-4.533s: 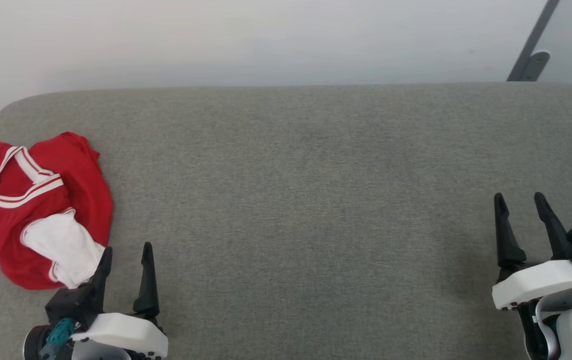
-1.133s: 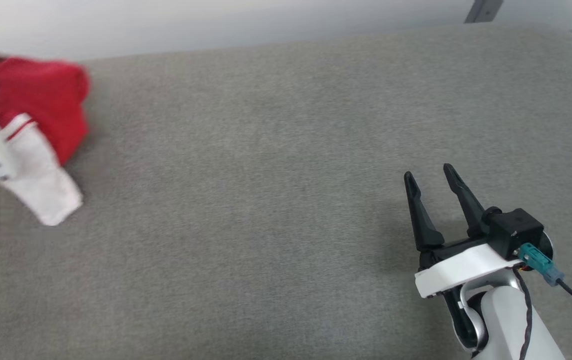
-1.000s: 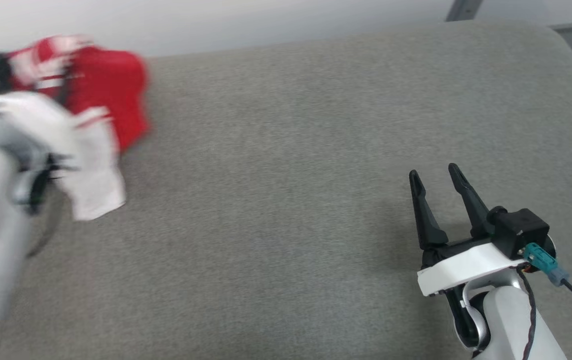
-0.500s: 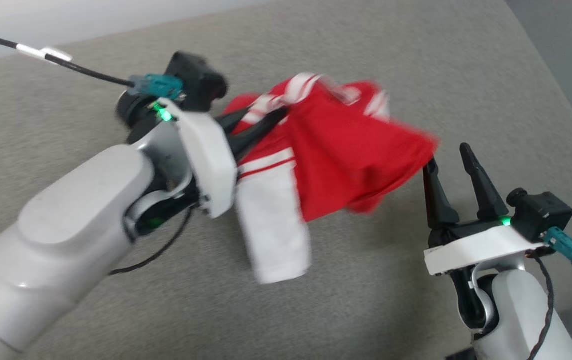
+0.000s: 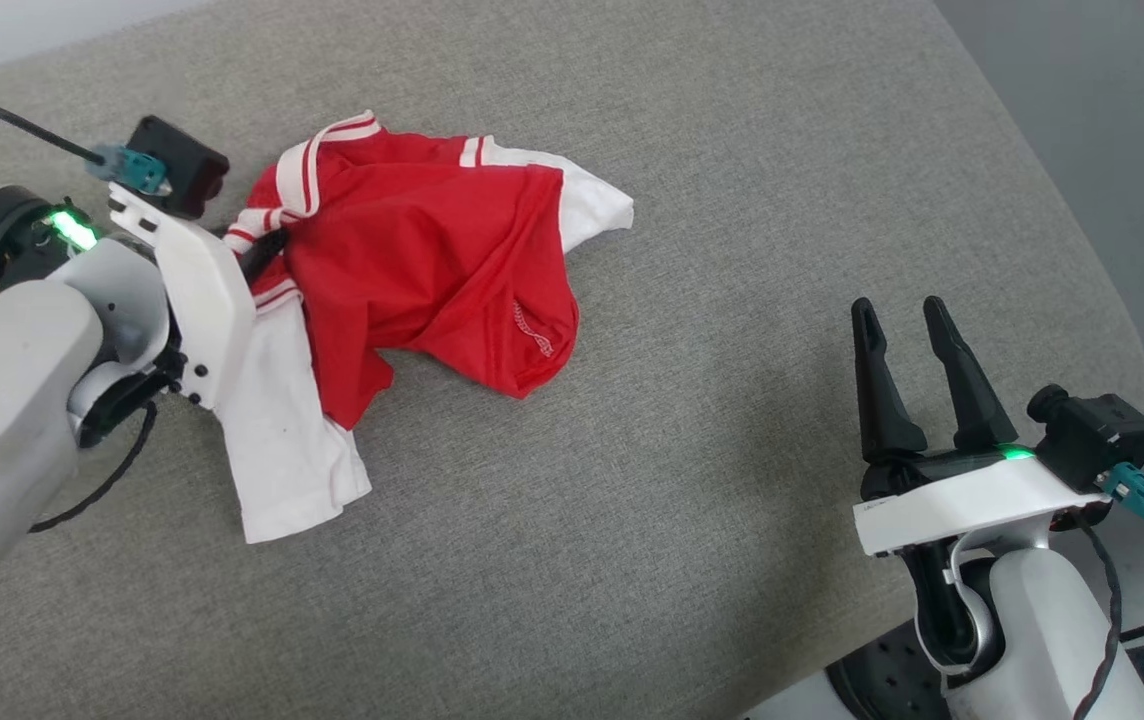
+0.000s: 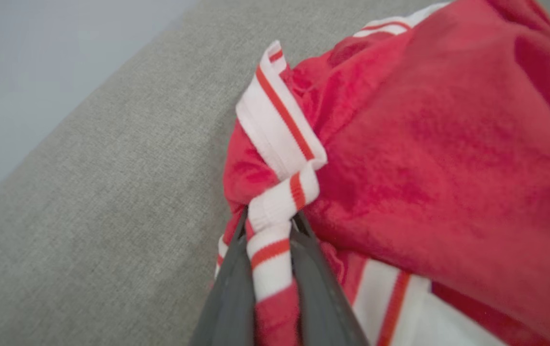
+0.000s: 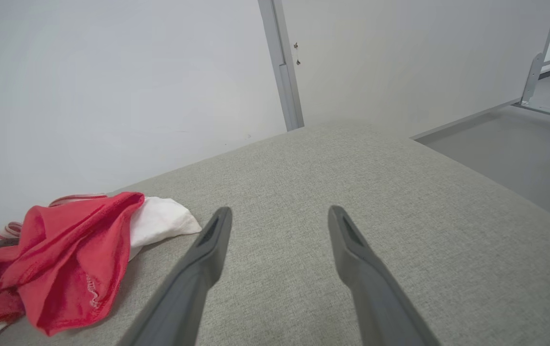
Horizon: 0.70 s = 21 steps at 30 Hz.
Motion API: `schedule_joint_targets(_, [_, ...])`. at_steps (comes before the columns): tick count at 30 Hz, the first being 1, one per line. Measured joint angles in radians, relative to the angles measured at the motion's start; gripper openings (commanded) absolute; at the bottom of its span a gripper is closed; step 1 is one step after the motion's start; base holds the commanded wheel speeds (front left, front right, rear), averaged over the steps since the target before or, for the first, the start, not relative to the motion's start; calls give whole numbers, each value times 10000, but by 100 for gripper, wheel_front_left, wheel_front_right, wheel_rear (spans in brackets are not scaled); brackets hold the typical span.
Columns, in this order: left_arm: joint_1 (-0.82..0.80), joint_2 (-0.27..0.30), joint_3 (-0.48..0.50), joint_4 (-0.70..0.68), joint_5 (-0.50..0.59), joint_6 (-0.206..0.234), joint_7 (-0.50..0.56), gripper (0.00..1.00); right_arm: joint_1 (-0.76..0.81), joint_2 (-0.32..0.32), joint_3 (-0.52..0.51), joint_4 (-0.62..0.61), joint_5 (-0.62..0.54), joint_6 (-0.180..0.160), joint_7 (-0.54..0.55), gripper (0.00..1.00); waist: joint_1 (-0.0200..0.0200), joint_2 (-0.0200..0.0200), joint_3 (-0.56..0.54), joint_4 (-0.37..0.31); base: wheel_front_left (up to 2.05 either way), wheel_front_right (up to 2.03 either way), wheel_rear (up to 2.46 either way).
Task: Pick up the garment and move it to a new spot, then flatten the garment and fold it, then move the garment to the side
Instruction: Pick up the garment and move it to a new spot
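The garment (image 5: pixel 432 260), a red jersey with white sleeves and striped trim, lies crumpled on the grey padded surface (image 5: pixel 732 200), one white sleeve trailing toward the near side. My left gripper (image 5: pixel 267 250) reaches in from the left, its tips buried in the cloth. In the left wrist view the left gripper (image 6: pixel 270 221) is shut on a striped band of the garment (image 6: pixel 424 144). My right gripper (image 5: pixel 900 305) stands open at the lower right, apart from the cloth. The right wrist view has the open right gripper (image 7: pixel 277 211) above bare surface, with the garment (image 7: pixel 73 250) to its left.
The padded surface ends in a rounded edge (image 5: pixel 1082 250) close to the right of my right gripper, with grey floor (image 5: pixel 1112 100) beyond. A pale wall with a metal post (image 7: pixel 282 72) stands behind the surface. A wheeled frame (image 7: pixel 544 62) stands on the floor at far right.
The head camera has turned right. My left arm has carried the garment from the far left toward the middle and lowered it; it now rests spread on the surface. The right gripper stays open.
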Motion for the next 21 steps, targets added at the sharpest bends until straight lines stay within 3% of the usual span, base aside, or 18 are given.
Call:
schedule_joint_targets(9, [50, -247, -138, 163, 316, 2, 604, 0, -148, 0, -46, -67, 27, 2, 0, 100, 0, 0, 135, 23, 0, 0, 0])
schedule_joint_targets(10, [36, -301, -146, 213, 305, 2, 510, 10, -147, 0, -69, -65, -13, 0, 0, 100, 0, 0, 132, 67, 0, 0, 0])
schedule_joint_targets(11, [27, -345, -155, 234, 284, 2, 439, 34, -147, 4, -81, -63, -38, 2, 0, 100, 0, 0, 119, 119, 0, 0, 0])
schedule_joint_targets(12, [18, -395, -167, 240, 257, 2, 336, 47, -147, 4, -111, -59, -84, 0, 0, 100, 0, 0, 90, 182, 0, 0, 0])
schedule_joint_targets(13, [24, -447, -194, 257, 238, 2, 209, 90, -144, 4, -142, -48, -157, 0, 0, 100, 0, 0, 41, 246, 0, 0, 0])
schedule_joint_targets(14, [24, -495, -211, 267, 232, 2, 79, 100, -135, 4, -151, -42, -236, 2, 0, 100, 0, 0, -14, 325, 0, 0, 0])
schedule_joint_targets(21, [255, -861, 2, 387, -807, 2, -1586, 100, -5, 8, -257, 81, -1045, 0, -2, 100, 0, 0, -664, 1022, 0, 0, 0])
